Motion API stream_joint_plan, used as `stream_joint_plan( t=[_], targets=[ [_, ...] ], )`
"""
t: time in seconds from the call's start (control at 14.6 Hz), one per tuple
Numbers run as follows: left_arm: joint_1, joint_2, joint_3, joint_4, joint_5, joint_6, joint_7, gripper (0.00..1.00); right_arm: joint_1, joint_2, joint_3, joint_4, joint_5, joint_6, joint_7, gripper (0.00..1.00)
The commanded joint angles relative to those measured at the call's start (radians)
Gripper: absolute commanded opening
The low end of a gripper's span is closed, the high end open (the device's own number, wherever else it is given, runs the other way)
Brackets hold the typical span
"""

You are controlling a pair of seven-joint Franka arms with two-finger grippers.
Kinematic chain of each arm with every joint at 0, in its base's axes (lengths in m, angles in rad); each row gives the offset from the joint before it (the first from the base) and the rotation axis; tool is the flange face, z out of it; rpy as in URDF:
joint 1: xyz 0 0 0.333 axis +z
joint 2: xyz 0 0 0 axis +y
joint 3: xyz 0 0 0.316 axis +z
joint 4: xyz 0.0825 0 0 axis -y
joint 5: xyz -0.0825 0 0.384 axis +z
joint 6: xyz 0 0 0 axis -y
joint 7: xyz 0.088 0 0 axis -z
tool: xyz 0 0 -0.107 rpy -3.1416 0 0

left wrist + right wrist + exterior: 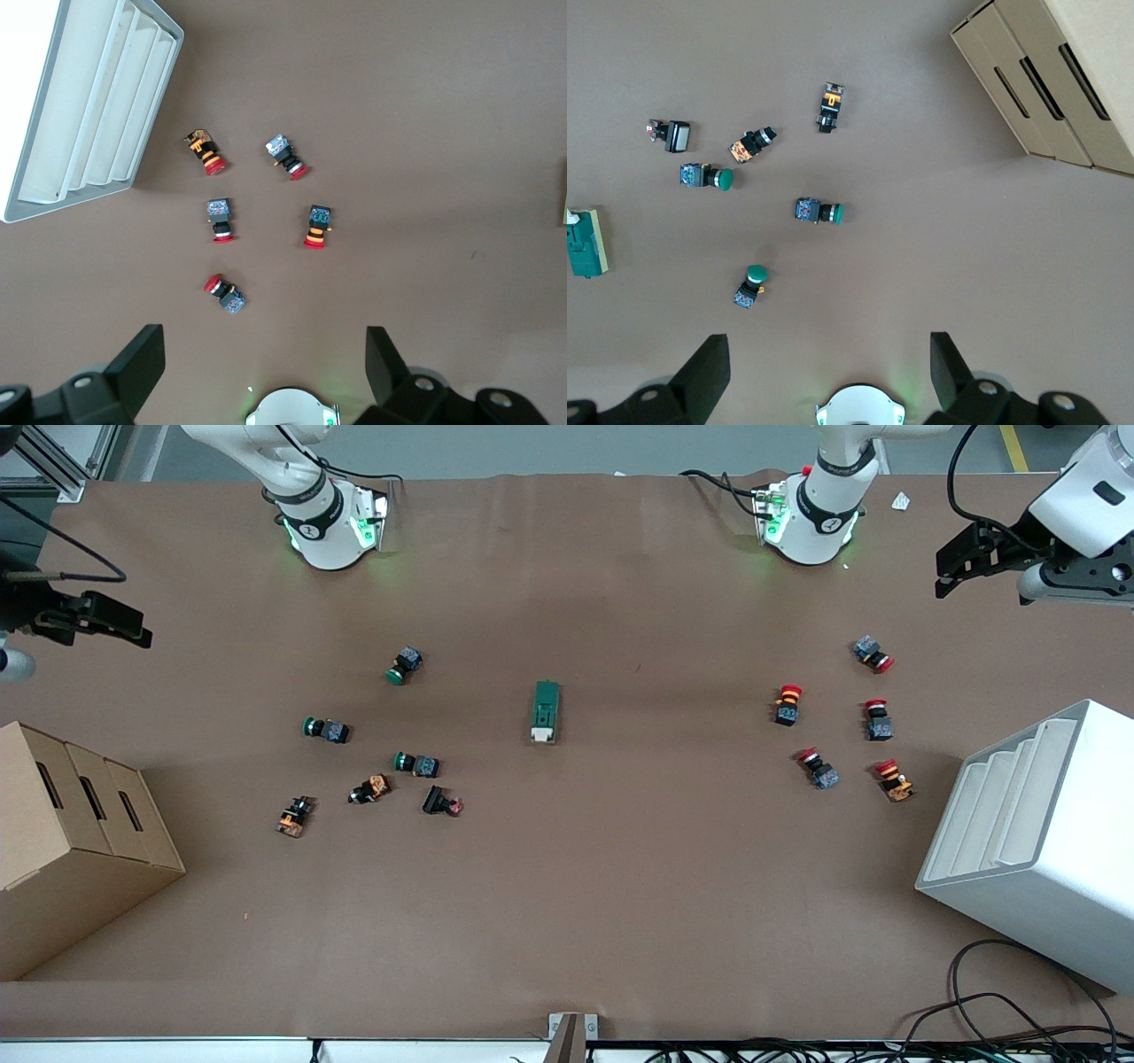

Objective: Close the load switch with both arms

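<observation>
The load switch (546, 711) is a dark-green block with a white lever end, lying in the middle of the brown table. It also shows at the edge of the right wrist view (585, 243). My left gripper (961, 567) is open and empty, held high over the left arm's end of the table, its fingers (137, 363) spread wide. My right gripper (106, 624) is open and empty, held high over the right arm's end, its fingers (704, 372) spread wide. Both are well away from the switch.
Green, orange and black push buttons (416, 763) lie scattered toward the right arm's end. Red push buttons (877, 719) lie toward the left arm's end. A cardboard box (71, 841) and a white slotted rack (1036, 841) stand at the two ends.
</observation>
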Motion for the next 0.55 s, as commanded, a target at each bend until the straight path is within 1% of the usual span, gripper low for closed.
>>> stream_joint_plan(
  t=[0.0,0.2,0.48],
  targets=[
    [-0.005,0.021,0.003,0.027,-0.012,-0.004,0.014,1.0,0.002,-0.076,-0.004,-0.064,0.005,0.025,-0.002,1.0],
    [0.004,0.021,0.003,0.027,-0.012,-0.004,0.02,1.0,-0.001,-0.121,-0.006,-0.095,0.0,0.037,-0.004,1.0],
    [0.006,0.021,0.006,0.033,-0.012,-0.004,0.02,1.0,-0.004,-0.147,-0.004,-0.092,-0.015,0.046,-0.002,1.0]
  ],
)
